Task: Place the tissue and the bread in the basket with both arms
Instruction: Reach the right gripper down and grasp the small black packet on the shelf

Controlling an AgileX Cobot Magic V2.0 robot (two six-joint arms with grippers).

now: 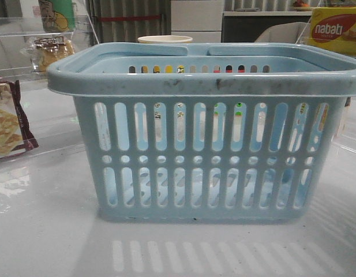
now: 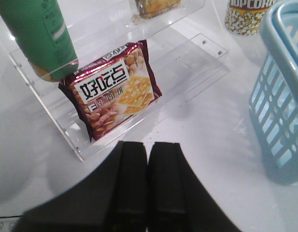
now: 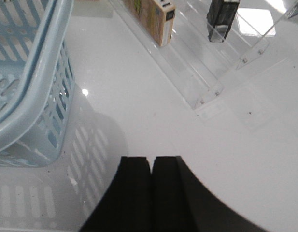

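Both the left gripper (image 2: 148,159) and right gripper (image 3: 150,169) are closed and empty, so picking has not begun. The bread (image 1: 51,52) sits behind the basket (image 1: 206,81); the tissue is possibly the dark pack (image 3: 222,18) beyond it. Each arm must next open and reach.

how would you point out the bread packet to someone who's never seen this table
Start at the big light-blue basket in the middle of the front view, then look up and left to the clear acrylic shelf behind it. The bread is the small clear packet of golden-brown pieces there, under the green container; the cracker packet lower down is larger, with maroon edges.
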